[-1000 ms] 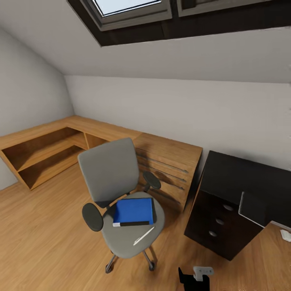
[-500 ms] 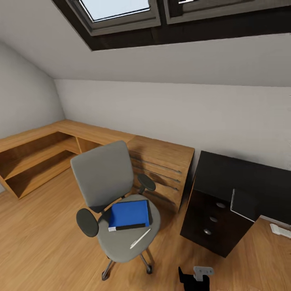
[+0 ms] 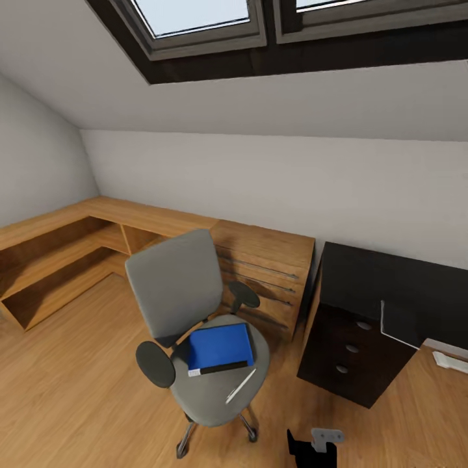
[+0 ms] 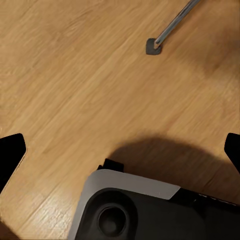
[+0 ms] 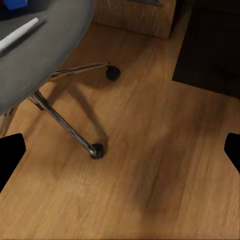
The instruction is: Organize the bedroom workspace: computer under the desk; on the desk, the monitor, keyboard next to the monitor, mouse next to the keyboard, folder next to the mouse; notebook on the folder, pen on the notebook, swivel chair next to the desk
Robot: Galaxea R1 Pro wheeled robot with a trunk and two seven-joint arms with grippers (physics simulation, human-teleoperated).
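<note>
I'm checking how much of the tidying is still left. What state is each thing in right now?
Swivel chair: upright on the floor, apart from the desk.
Folder: closed, flat on the chair seat.
Pen: lying on the seat beside the folder.
Desk: drawers shut.
Left gripper: open.
Right gripper: open.

attic bedroom-office | skylight (image 3: 195,16) — swivel chair (image 3: 188,312) — desk (image 3: 383,286)

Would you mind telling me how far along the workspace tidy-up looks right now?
Very little looks done. The folder and the pen lie on the swivel chair seat, and the chair stands apart from the desk. Nothing is in hand: the fingers of both grippers are spread wide over bare floor. What leans against the desk is too unclear to name. Moving folder, notebook and pen, then the chair, remains.
</note>
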